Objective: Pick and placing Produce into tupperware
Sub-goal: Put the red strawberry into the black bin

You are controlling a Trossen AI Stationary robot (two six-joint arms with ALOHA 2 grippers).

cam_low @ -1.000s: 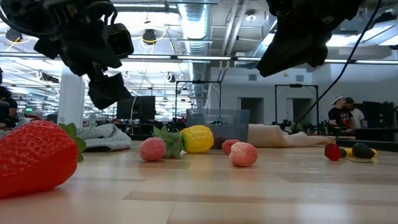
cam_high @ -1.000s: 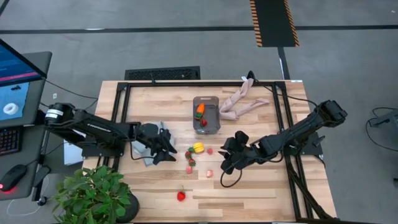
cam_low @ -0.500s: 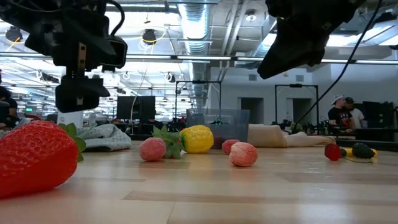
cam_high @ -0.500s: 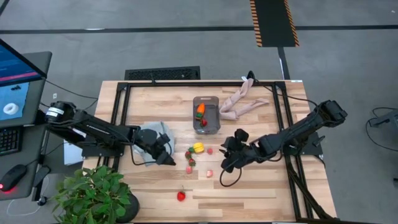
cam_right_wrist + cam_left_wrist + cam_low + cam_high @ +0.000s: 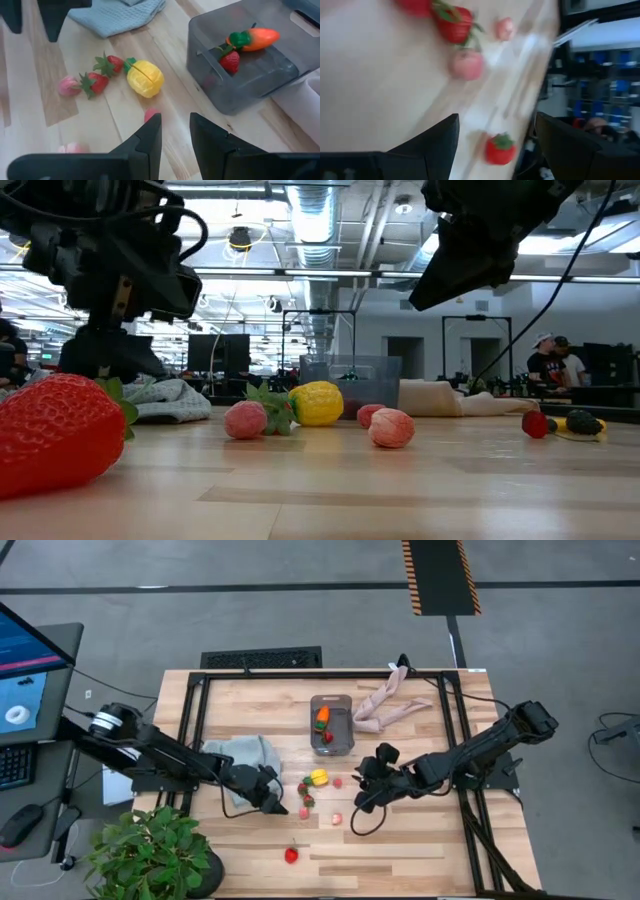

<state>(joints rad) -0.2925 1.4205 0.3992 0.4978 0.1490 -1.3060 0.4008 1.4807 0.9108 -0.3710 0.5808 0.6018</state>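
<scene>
Plainly, the left tool (image 5: 272, 803) sits low over the surface (image 5: 420, 850) with its fingers spread wide and nothing between them, which suits an approach to loose produce rather than a carry. Just ahead of it lie a pale pink berry (image 5: 466, 64) and a small cluster of strawberries (image 5: 305, 790); further ahead, near the surface's front edge, a lone red strawberry (image 5: 291, 855) lies apart from the rest. The wide spread looks chosen so the fingers can drop on either side of one of these small pieces.

The right tool (image 5: 175, 131) hangs above the surface with its fingers set narrow and empty. Directly ahead of it is a small pink piece (image 5: 151, 115), and just beyond that the yellow bell pepper. The narrow gap probably fits such a tiny target.

The tupperware (image 5: 332, 724) stands beyond the right tool, off to one side of the bell pepper, with the orange carrot (image 5: 252, 38) and one strawberry (image 5: 230, 61) already lying inside it. So part of the job is done, while most of the produce lies scattered between the two tools.

Behind the left tool lies a folded grey-blue cloth (image 5: 240, 756), and past the tub a beige limb-shaped object (image 5: 385, 705); neither belongs to the sorting.
</scene>
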